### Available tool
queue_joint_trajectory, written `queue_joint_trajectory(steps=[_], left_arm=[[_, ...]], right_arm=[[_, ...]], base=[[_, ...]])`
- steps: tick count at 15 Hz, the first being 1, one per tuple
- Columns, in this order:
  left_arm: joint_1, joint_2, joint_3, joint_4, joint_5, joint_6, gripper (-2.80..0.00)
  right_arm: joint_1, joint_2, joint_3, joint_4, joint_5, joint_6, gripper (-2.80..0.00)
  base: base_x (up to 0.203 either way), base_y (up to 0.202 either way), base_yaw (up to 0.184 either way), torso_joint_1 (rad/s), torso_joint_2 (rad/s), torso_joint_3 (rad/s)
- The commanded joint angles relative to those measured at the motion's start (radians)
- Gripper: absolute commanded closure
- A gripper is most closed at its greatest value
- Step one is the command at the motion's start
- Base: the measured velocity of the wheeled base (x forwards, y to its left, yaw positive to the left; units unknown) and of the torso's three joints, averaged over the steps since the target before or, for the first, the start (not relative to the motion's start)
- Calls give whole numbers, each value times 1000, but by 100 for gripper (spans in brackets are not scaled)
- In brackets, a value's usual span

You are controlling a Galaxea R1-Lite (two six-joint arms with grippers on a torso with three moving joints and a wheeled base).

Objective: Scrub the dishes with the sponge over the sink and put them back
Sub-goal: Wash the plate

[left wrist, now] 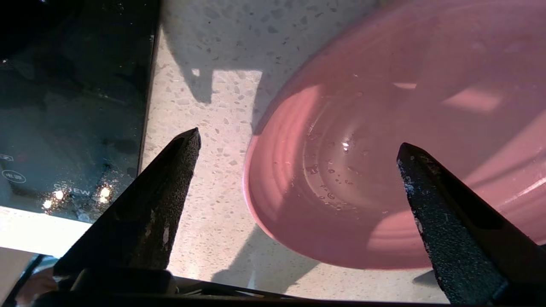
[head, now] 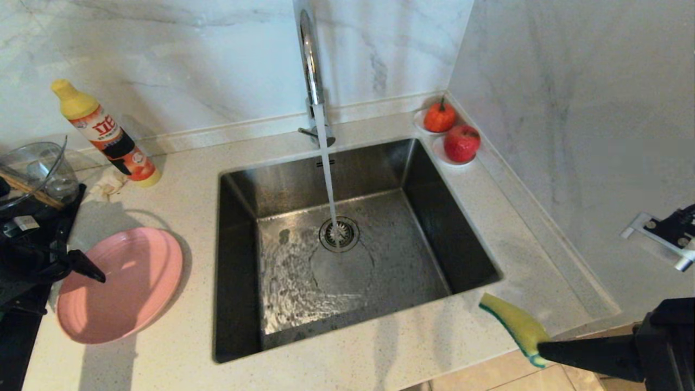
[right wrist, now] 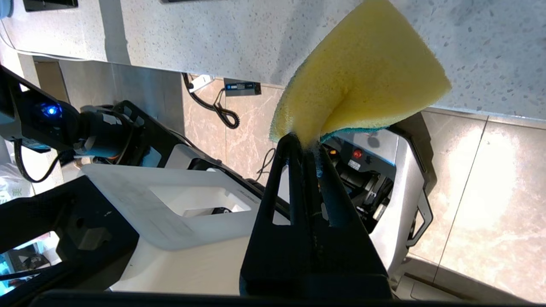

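L gripper (left wrist: 298, 147): fingers being held wide apart, nothing between them. One fingertip (left wrist: 187, 140) is being shown over bare counter (left wrist: 213, 106), the other over the plate (left wrist: 384, 128); plate rim is lying between the two. Contact w/ plate cannot be told. In head view the L gripper (head: 81, 266) is being seen at the plate's left edge, far left of frame.

R gripper (right wrist: 305, 143): fingers being pressed tight on one end of the sponge (right wrist: 358, 81), which is being bent and squeezed at the pinch. In head view the R gripper (head: 548, 350) is being held at lower right, past the counter's front edge, sponge (head: 513, 323) sticking up and left from it, near the sink's front right corner.

Plate (head: 119, 285): pink, lying flat on counter left of sink (head: 434, 217). Bowl: being shown in head view only.

Sink: water is being run from faucet (head: 310, 65) onto the drain (head: 339, 233); basin floor wet.

Head view only: bottle (head: 106, 133) w/ yellow cap, glass bowl (head: 32, 168), two red fruits (head: 450, 133) on saucers at back right corner.

L wrist view: water drops on plate, black glass panel (left wrist: 72, 106) beside counter.

R wrist view: sponge's yellow face w/ green layer under it, robot base (right wrist: 170, 209) and floor tiles (right wrist: 490, 192) below.
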Motion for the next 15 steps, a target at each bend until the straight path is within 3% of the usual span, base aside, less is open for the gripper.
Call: queue_joint_trajectory(steps=[1, 7, 15], left_arm=[[0, 22, 2, -26, 5, -24, -280], [-21, 39, 5, -54, 23, -84, -280], [-24, 42, 11, -73, 29, -88, -280]], right_arm=[[1, 4, 16, 0, 2, 1, 0], [-1, 8, 21, -2, 2, 2, 0], [-7, 2, 22, -2, 3, 1, 0]], base=[[0, 0, 0, 0, 0, 0], [0, 0, 0, 0, 0, 0], [0, 0, 0, 0, 0, 0]])
